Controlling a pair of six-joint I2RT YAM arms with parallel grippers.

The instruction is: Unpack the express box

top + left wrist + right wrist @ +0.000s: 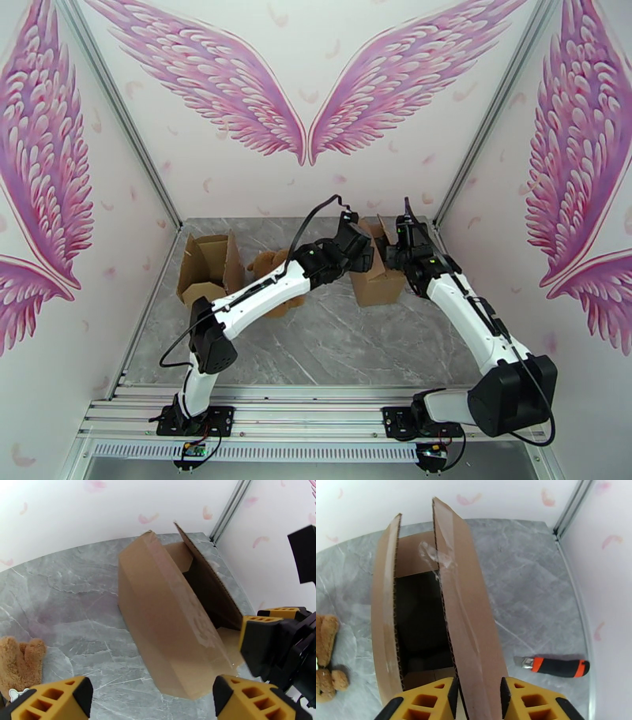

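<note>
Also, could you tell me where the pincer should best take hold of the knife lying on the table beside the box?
Probably by the handle, around its middle, coming straight down from above. The knife lies flat on the table, so only its long sides are free to pinch, and the blade end points towards the box.

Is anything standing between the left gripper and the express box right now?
Nothing visible does. Bare table lies between the open left gripper and the express box; the teddy bear sits off to the left, and the right gripper is open at the right flap.
</note>
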